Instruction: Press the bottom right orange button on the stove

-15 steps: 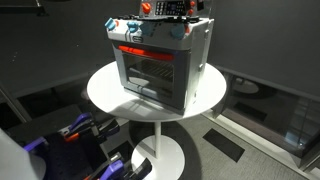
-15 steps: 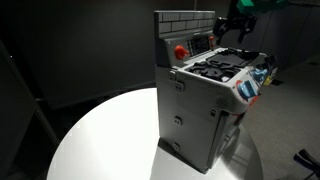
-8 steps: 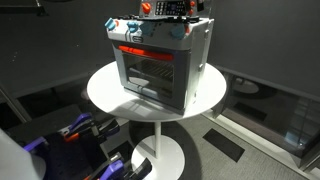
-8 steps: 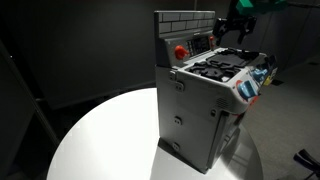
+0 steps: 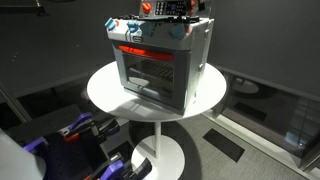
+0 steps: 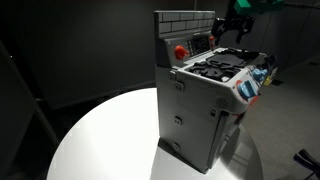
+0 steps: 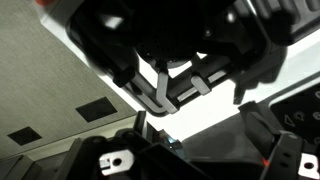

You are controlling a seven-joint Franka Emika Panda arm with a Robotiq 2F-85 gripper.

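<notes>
Found a round white table [image 6: 95, 140] nearest, carrying the stove [image 6: 205, 115] near its middle (likely for easy reach of its controls). Saw the gripper [image 6: 236, 30] farther back, poised over the stove's rear top, probably lining up on a button. Saw the jaws open, with no hold on anything. Counted one table, one stove, one gripper, two red backsplash buttons [image 6: 181, 51].

Silver-grey stove [image 5: 160, 70] with orange-red strip [image 5: 133, 50], on white table [image 5: 100, 86].
</notes>
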